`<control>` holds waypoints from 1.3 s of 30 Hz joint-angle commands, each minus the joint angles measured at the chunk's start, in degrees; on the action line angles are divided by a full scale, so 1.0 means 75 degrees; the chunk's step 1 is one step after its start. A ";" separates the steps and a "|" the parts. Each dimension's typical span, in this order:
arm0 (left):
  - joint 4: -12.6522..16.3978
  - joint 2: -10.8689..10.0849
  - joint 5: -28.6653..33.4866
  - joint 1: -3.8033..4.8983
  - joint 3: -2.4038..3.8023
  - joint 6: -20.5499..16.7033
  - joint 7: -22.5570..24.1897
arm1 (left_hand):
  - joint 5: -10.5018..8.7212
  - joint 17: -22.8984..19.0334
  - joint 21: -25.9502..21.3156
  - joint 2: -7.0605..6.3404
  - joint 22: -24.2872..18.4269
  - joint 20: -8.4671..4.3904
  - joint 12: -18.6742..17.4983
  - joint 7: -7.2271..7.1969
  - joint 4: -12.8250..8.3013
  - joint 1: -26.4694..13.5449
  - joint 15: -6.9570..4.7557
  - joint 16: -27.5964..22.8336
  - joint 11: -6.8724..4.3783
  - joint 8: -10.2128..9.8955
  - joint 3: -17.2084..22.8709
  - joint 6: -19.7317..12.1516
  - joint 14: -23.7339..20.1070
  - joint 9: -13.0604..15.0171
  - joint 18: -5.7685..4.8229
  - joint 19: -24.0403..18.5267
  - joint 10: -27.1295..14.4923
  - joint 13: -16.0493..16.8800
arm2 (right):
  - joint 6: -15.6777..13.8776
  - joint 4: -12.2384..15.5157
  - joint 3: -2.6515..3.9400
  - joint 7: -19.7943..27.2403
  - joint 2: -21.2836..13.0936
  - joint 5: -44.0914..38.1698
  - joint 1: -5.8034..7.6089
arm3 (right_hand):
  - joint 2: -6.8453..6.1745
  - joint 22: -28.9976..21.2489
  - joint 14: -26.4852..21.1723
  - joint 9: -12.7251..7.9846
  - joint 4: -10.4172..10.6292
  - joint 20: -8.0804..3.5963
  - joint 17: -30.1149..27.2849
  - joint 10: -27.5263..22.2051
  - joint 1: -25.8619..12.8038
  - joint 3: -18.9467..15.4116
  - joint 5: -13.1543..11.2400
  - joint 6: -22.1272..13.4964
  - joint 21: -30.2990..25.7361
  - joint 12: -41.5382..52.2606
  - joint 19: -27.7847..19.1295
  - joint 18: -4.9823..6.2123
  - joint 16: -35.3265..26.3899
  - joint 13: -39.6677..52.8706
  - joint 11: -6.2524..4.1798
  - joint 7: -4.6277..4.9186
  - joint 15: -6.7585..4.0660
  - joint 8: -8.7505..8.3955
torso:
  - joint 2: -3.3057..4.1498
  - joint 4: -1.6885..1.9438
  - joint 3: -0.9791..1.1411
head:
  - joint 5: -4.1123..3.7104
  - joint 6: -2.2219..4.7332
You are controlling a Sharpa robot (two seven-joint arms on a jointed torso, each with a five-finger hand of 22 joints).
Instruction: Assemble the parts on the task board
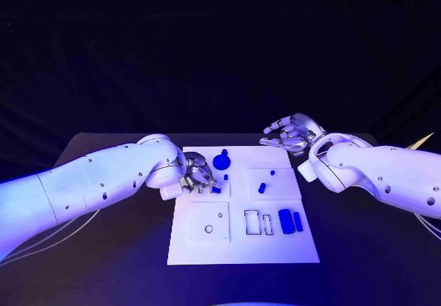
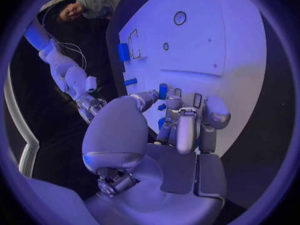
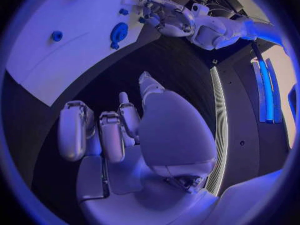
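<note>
1. Head view: the left hand [image 1: 195, 174] is over the task board [image 1: 241, 248] at its left edge, fingers curled in around a small blue part [image 1: 216, 189]. Whether they truly pinch it cannot be told here. The right hand [image 1: 290, 134] hovers off the board's far right corner, fingers apart and holding nothing. A round blue part [image 1: 222, 160] lies just beyond the left fingertips; two blue blocks [image 1: 289, 220] sit side by side, nearer the robot.

2. Left wrist view: a blue part [image 2: 163, 91] shows at the fingertips [image 2: 173, 103], touching them, over the white board [image 2: 219, 40]. The hold looks shallow, so the piece could tip or slip free if lifted quickly.

3. Right wrist view: the right fingers [image 3: 112, 135] hang spread above the dark desk [image 3: 156, 60], beside the board's edge. If this hand comes in, it may knock the round part [image 3: 118, 33].
</note>
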 commanded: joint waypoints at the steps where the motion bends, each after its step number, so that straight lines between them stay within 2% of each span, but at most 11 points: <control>1: 0.0083 -0.0062 -0.0191 0.0003 0.0011 -0.0037 -0.0010 | 0.0224 0.1296 0.0172 0.0020 0.0135 0.0001 0.0129 -0.0150 -0.0500 0.0042 -0.0070 0.0223 -0.0213 0.0567 0.1619 0.0132 0.0457 0.1010 -0.0059 0.0277 0.0533 0.0166 | 0.0016 -0.0007 0.0000 0.0009 -0.0011 -0.0008 -0.0006 | 0.0198 0.0811 0.0642 0.0082 0.0039 -0.0035 0.1438 -0.0134 -0.0044 -0.0297 0.0090 -0.0029 -0.0050 -0.0036 -0.0027 0.0172 -0.0107 0.0230 -0.0013 -0.0011 -0.0088 0.0210 | -0.0007 0.0013 0.0003 | 0.0014 -0.0001; 5: 0.0116 -0.0127 -0.0480 0.0004 0.0012 -0.0068 -0.0022 | 0.0235 0.1350 0.0182 -0.0009 0.0158 -0.0007 0.0163 -0.0159 -0.0583 -0.0023 -0.0078 0.0246 -0.0223 0.0578 0.1742 0.0156 0.0485 0.1054 -0.0063 0.0295 0.0594 0.0222 | 0.0017 -0.0012 0.0000 0.0011 -0.0015 -0.0001 -0.0008 | 0.0198 0.0811 0.0642 0.0082 0.0039 -0.0035 0.1438 -0.0134 -0.0044 -0.0297 0.0090 -0.0029 -0.0050 -0.0036 -0.0027 0.0172 -0.0107 0.0230 -0.0013 -0.0011 -0.0088 0.0210 | -0.0003 0.0021 0.0004 | 0.0029 0.0004; 17: 0.0095 -0.0096 -0.1123 -0.0001 0.0004 -0.0231 -0.0060 | 0.0243 0.1448 0.0239 -0.0036 0.0297 -0.0022 0.0235 -0.0177 -0.0700 -0.0156 -0.0097 0.0290 -0.0243 0.0593 0.1933 0.0215 0.0538 0.1122 -0.0089 0.0394 0.0721 0.0336 | 0.0016 -0.0013 -0.0001 0.0028 -0.0011 0.0017 -0.0017 | 0.0198 0.0811 0.0642 0.0082 0.0039 -0.0035 0.1438 -0.0134 -0.0044 -0.0297 0.0090 -0.0029 -0.0050 -0.0036 -0.0027 0.0172 -0.0107 0.0230 -0.0013 -0.0011 -0.0088 0.0210 | 0.0020 -0.0007 -0.0017 | 0.0063 -0.0021; 27: 0.0130 -0.0057 -0.1224 -0.0004 0.0002 -0.0326 -0.0063 | 0.0236 0.1491 0.0273 -0.0044 0.0377 -0.0030 0.0263 -0.0184 -0.0738 -0.0218 -0.0105 0.0309 -0.0250 0.0597 0.1993 0.0240 0.0561 0.1148 -0.0104 0.0451 0.0773 0.0379 | 0.0017 -0.0008 -0.0001 0.0028 -0.0013 0.0018 -0.0018 | 0.0198 0.0811 0.0642 0.0082 0.0039 -0.0035 0.1438 -0.0134 -0.0044 -0.0297 0.0090 -0.0029 -0.0050 -0.0036 -0.0027 0.0172 -0.0107 0.0230 -0.0013 -0.0011 -0.0088 0.0210 | 0.0019 0.0002 -0.0015 | 0.0059 -0.0034; 31: 0.0130 -0.0040 -0.1231 -0.0004 0.0000 -0.0250 -0.0071 | 0.0234 0.1503 0.0281 -0.0046 0.0397 -0.0033 0.0274 -0.0187 -0.0748 -0.0240 -0.0107 0.0315 -0.0253 0.0598 0.2009 0.0249 0.0567 0.1156 -0.0108 0.0466 0.0792 0.0395 | 0.0020 -0.0007 -0.0001 0.0028 -0.0013 0.0018 -0.0018 | 0.0198 0.0811 0.0642 0.0082 0.0039 -0.0035 0.1438 -0.0134 -0.0044 -0.0297 0.0090 -0.0029 -0.0050 -0.0036 -0.0027 0.0172 -0.0107 0.0230 -0.0013 -0.0011 -0.0088 0.0210 | 0.0013 -0.0006 -0.0015 | 0.0056 -0.0073; 39: 0.0117 -0.0041 -0.1239 -0.0004 -0.0008 -0.0053 -0.0096 | 0.0235 0.1549 0.0298 -0.0059 0.0436 -0.0039 0.0303 -0.0199 -0.0784 -0.0287 -0.0115 0.0335 -0.0264 0.0601 0.2048 0.0272 0.0590 0.1174 -0.0116 0.0496 0.0841 0.0441 | 0.0030 -0.0007 -0.0002 0.0022 -0.0019 0.0018 -0.0019 | 0.0198 0.0811 0.0642 0.0082 0.0039 -0.0035 0.1438 -0.0134 -0.0044 -0.0297 0.0090 -0.0029 -0.0050 -0.0036 -0.0027 0.0172 -0.0107 0.0230 -0.0013 -0.0011 -0.0088 0.0210 | 0.0015 -0.0004 -0.0013 | 0.0058 -0.0084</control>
